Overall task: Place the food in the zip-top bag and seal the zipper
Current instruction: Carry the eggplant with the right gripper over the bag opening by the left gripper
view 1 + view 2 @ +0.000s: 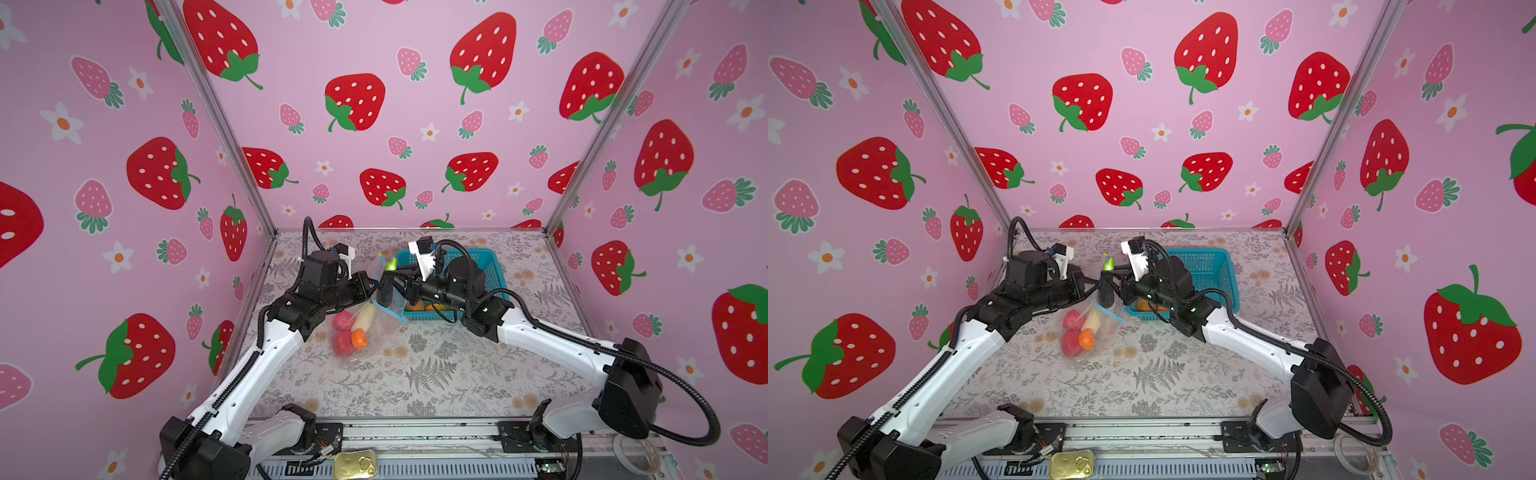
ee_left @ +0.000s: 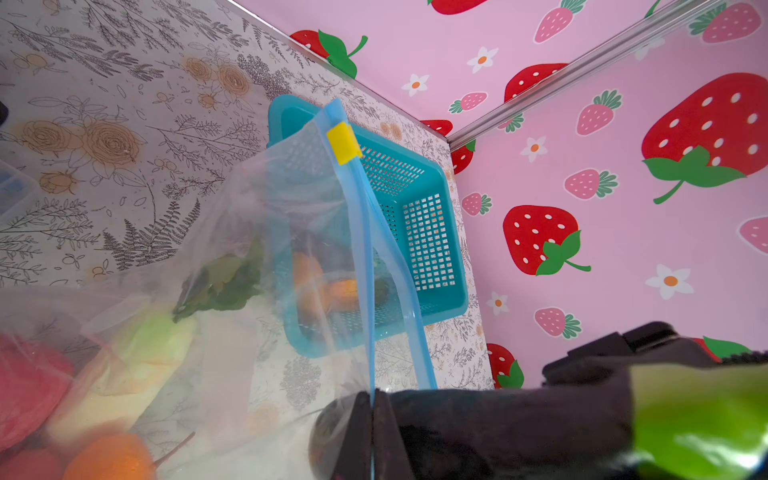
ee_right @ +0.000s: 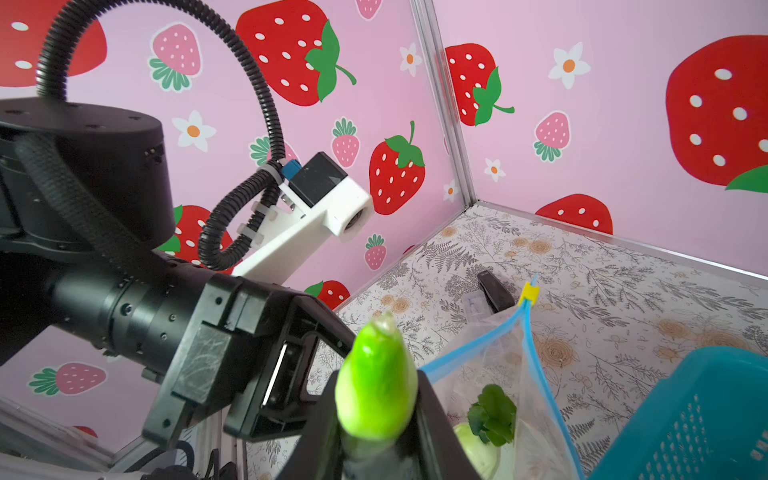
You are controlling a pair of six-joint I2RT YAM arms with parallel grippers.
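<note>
Glossy eggplant [image 3: 376, 386], green cap, clamped in right jaws; left jaws pinch zipper [image 2: 368, 249] of crinkly bag [image 2: 216, 353].

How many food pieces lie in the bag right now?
4: two red-pink lumps, white radish and orange, bunched at the bag's bottom. Held eggplant at the mouth not counted; left arm may hide more.
</note>
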